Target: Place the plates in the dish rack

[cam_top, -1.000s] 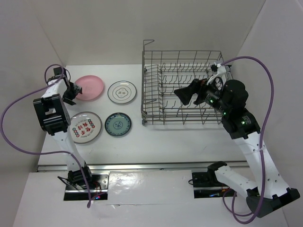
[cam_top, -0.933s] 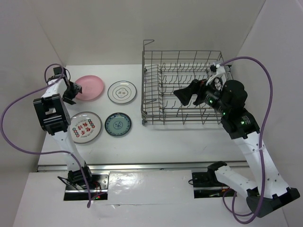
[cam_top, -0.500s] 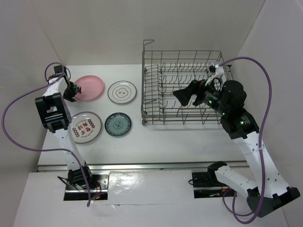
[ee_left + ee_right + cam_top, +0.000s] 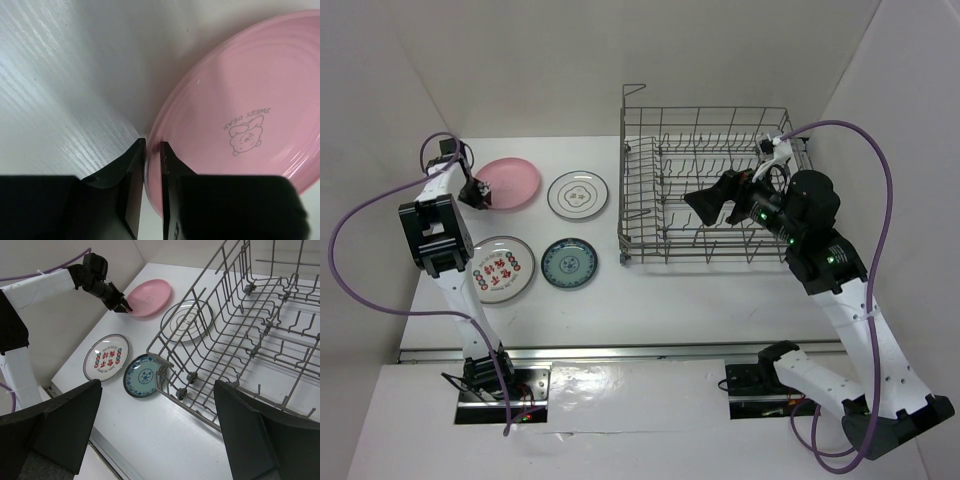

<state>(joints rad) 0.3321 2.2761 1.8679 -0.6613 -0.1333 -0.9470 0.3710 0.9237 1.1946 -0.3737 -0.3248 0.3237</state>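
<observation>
Pink plate, lying flat at the far left, is now pinched at its left rim by the left gripper, whose jaws have been drawn together from wide; a lift is judged possible next. Over the empty dish rack, the right gripper is kept spread.

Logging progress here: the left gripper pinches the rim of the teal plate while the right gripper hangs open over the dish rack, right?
Not quite. The left gripper pinches the rim of the pink plate, not the teal one, as the left wrist view shows. The right gripper does hang open over the dish rack.
</observation>
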